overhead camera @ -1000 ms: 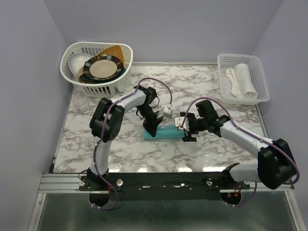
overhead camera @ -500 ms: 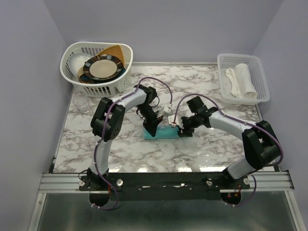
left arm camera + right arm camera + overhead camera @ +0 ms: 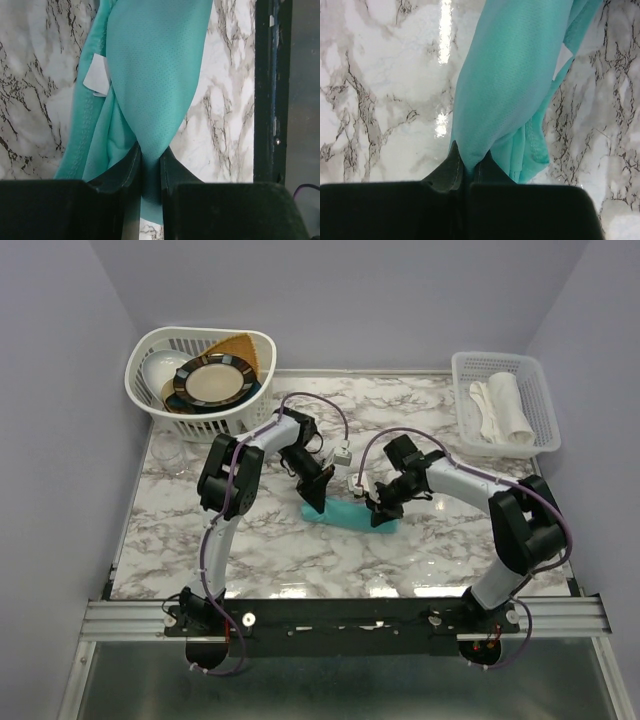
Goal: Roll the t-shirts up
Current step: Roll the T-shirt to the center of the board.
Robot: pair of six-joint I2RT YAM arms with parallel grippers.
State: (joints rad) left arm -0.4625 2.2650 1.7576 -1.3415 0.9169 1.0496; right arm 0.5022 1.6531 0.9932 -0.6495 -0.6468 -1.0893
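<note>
Far left of the t-shirt and behind it: a white dish basket with plates, and a clear glass just in front of the basket. Neither is part of the task.

The left gripper is at the t-shirt's left end. In the left wrist view the left gripper has its jaws nearly together, pinching a gathered fold of teal fabric.

The t-shirt lies on the marble table, bunched into a short narrow strip between the two grippers. In the left wrist view the t-shirt runs away from the fingers as a twisted band with a white tag showing.

The right gripper is at the t-shirt's right end. In the right wrist view the right gripper is also narrow and clamped on a fold, and the t-shirt fans out from it.

Far right of the t-shirt and behind it: a white tray holding a white cloth.

Step, as a guess: mid-roll, both ends gripped and the strip being turned or tightened. The next move needs both arms travelling together at the same pace, keeping the edge level, so the thin fabric wraps over itself and doesn't twist or slip out.

Hard to tell:
- The arms cover the shirt's ends from above.
- Sleeves and collar can't be made out.
- I can't tell how many turns the roll has.
- I can't tell whether the fabric is lifted or touching the table.
- Only one shirt is visible.
</note>
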